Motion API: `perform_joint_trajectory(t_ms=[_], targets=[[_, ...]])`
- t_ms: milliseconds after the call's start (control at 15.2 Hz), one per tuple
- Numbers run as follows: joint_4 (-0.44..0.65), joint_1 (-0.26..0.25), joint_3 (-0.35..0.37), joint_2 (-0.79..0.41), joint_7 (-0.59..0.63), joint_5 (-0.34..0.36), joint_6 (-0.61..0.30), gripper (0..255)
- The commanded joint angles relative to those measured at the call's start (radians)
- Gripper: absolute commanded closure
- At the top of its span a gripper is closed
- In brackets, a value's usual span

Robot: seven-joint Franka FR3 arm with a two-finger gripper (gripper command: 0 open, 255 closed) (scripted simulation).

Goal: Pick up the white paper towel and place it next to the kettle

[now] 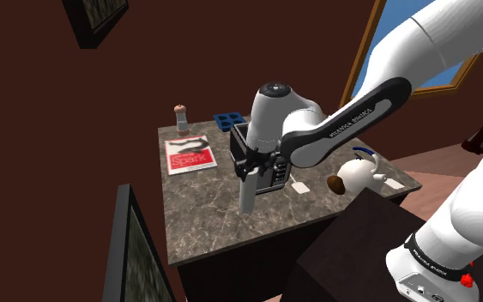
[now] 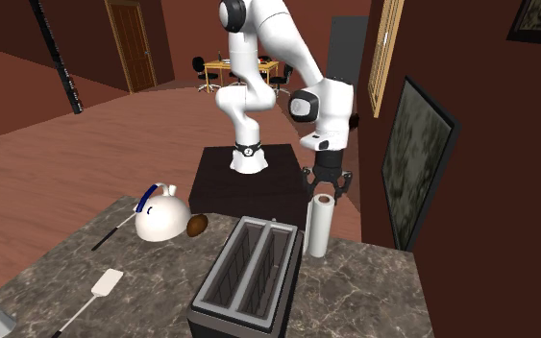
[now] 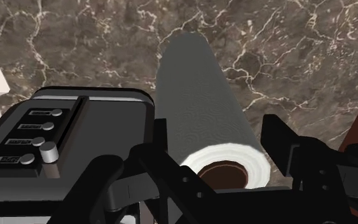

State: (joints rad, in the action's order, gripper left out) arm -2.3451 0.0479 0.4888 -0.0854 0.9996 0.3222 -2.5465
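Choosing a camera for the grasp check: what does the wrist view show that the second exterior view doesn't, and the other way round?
Wrist view adds: the button panel on the toaster, and the brown core of the paper towel roll.
Second exterior view adds: the kettle, the spatula, the toaster's two slots, and the arm on its stand.
Both: the roll upright on the marble counter beside the toaster, with the open gripper at its top, not clasping it.
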Motion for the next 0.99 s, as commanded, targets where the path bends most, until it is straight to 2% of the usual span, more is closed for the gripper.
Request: perform_joint_trajectory(t_ms=[0, 924], targets=[[0.003, 0.003, 0.005, 0.025, -0.025, -0.03, 0.022, 255], [0.069, 0.001, 0.009, 0.16, -0.146, -0.174, 0.194, 255]])
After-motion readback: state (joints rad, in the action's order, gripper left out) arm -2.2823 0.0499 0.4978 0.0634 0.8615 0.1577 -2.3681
